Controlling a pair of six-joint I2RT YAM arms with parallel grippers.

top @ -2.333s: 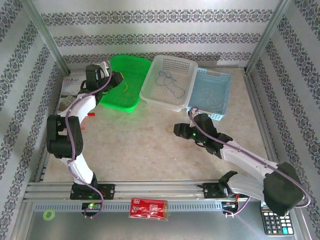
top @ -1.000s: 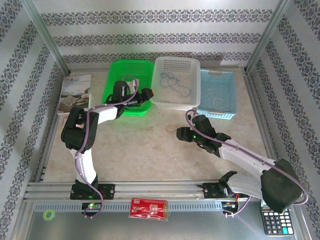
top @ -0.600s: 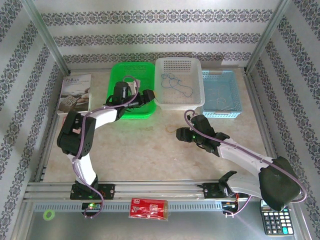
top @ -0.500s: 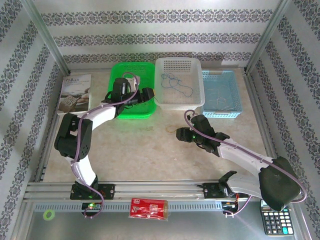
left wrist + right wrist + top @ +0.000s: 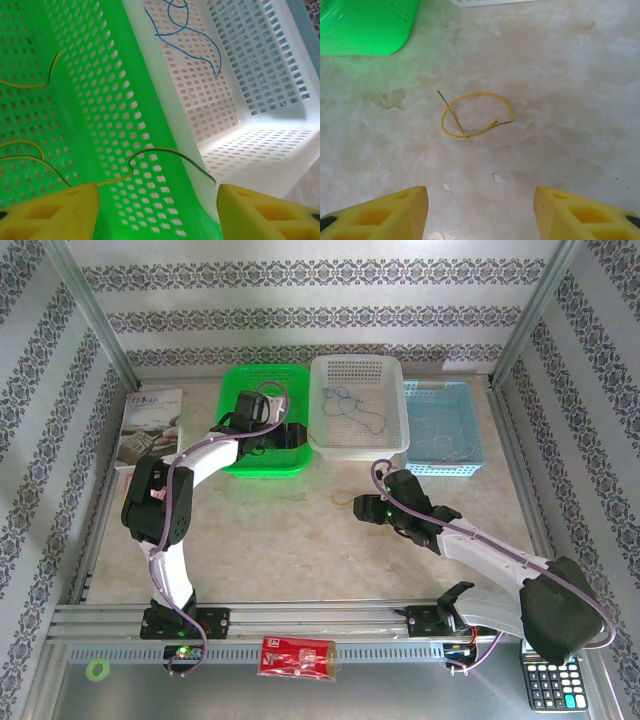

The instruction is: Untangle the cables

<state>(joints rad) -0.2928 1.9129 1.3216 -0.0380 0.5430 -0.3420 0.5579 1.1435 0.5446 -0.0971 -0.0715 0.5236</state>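
A yellow cable (image 5: 150, 155) arches up the inner wall of the green basket (image 5: 90, 75). It passes between the open fingers of my left gripper (image 5: 157, 210), and neither finger grips it. From above, the left gripper (image 5: 288, 435) hangs over the right side of the green basket (image 5: 240, 455). A dark blue cable (image 5: 185, 40) lies in the white basket (image 5: 395, 390), and a pale cable (image 5: 440, 435) lies in the blue basket (image 5: 470, 400). My right gripper (image 5: 480, 210) stands open above the table, just short of a small yellow cable loop (image 5: 479, 93).
The three baskets stand side by side along the back of the table. A booklet (image 5: 150, 425) lies at the left. A calculator (image 5: 545, 680), a red packet (image 5: 298, 655) and a green ring (image 5: 97, 670) sit on the front rail. Metal frame posts flank the table.
The baskets, tilted and overlapping earlier, now sit square in a row. My left gripper has drawn back over the green basket with its fingers farther apart. The right arm has stayed put.
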